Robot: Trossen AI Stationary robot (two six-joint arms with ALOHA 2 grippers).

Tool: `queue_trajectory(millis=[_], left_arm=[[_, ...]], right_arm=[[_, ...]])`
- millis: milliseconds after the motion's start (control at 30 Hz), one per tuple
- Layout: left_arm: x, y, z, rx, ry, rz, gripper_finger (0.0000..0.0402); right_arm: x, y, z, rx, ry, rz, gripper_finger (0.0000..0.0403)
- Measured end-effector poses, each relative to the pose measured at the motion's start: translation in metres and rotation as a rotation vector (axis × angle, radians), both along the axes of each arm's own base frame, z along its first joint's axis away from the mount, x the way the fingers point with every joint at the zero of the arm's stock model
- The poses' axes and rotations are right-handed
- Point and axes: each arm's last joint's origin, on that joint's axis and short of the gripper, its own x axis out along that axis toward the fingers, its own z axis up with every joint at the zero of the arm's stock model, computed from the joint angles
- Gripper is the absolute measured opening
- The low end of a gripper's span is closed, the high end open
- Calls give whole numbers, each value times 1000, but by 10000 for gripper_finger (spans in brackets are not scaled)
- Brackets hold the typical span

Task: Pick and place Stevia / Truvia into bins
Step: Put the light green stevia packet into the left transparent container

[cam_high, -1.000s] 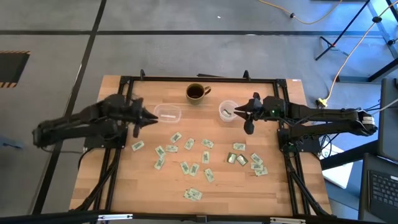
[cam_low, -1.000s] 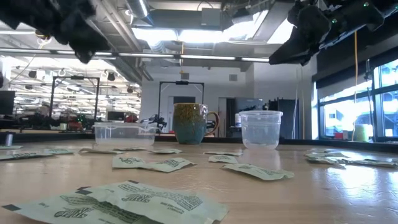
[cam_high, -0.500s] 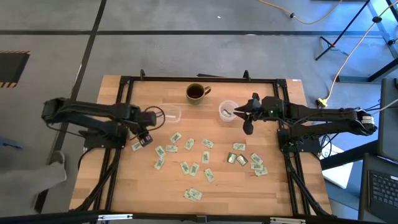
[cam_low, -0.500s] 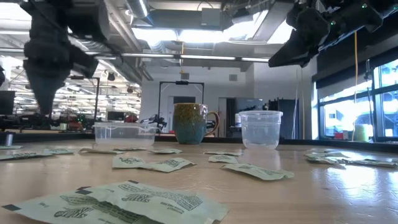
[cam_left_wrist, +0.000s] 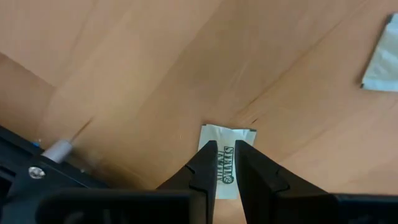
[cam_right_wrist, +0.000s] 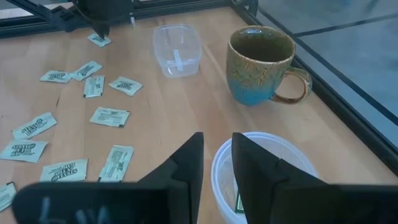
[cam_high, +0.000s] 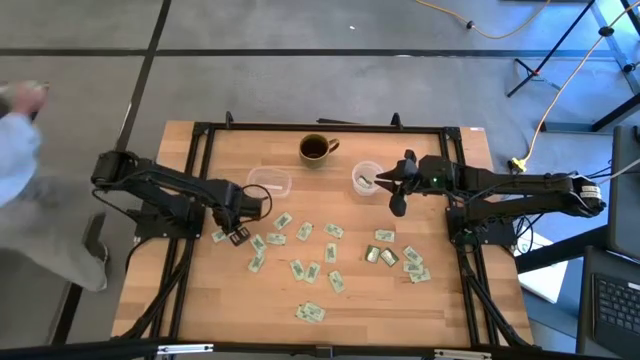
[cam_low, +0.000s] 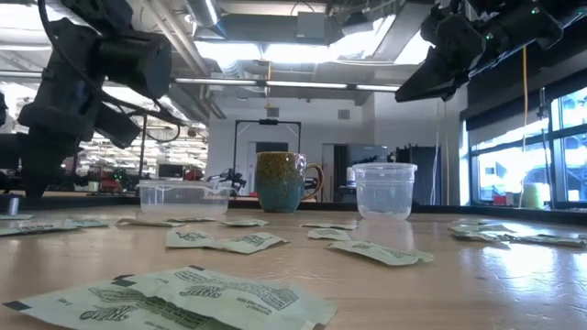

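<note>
**Left gripper just above a sachet at the edge of the scatter**

The small pale green and white paper Stevia sachets [cam_high: 305,232] lie strewn across the middle and lower part of the light wooden surface [cam_high: 340,305] in the high view, with a tighter bunch at centre right. One more sachet [cam_left_wrist: 225,168] sits at the far left edge of the scatter, and that is where the action is: the left gripper [cam_high: 238,234] is just above it, just left of centre in the high view. In the left wrist view its two dark fingers [cam_left_wrist: 200,171] stand close together, one on each side of the printed sachet, tips just above the paper, which lies flat on the wood.

Above that spot sits the shallow clear plastic rounded-rectangular tub [cam_high: 269,183]. To its right is the small round clear plastic cup [cam_high: 366,178], with a sachet already inside. Between and just above them stands the dark glazed mug with a handle [cam_high: 316,149].

The right gripper [cam_high: 399,203] hangs in the air beside the cup, right of centre. In the right wrist view its fingers [cam_right_wrist: 183,163] are narrowly parted over the cup's rim and hold nothing.

A person in a pale sleeve [cam_high: 20,180] shows at the left edge of the high view.
</note>
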Motion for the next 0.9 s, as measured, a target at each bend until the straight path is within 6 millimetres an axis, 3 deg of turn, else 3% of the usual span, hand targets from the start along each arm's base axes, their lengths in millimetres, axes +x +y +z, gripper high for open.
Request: queue_trajectory(millis=[400, 900], left_arm=[[5, -12, -15, 56, 64, 16, 53], [11, -14, -27, 51, 106, 9, 23]], right_arm=[[0, 0, 0, 0, 3, 0, 87], [-1, 0, -1, 21, 6, -10, 87]])
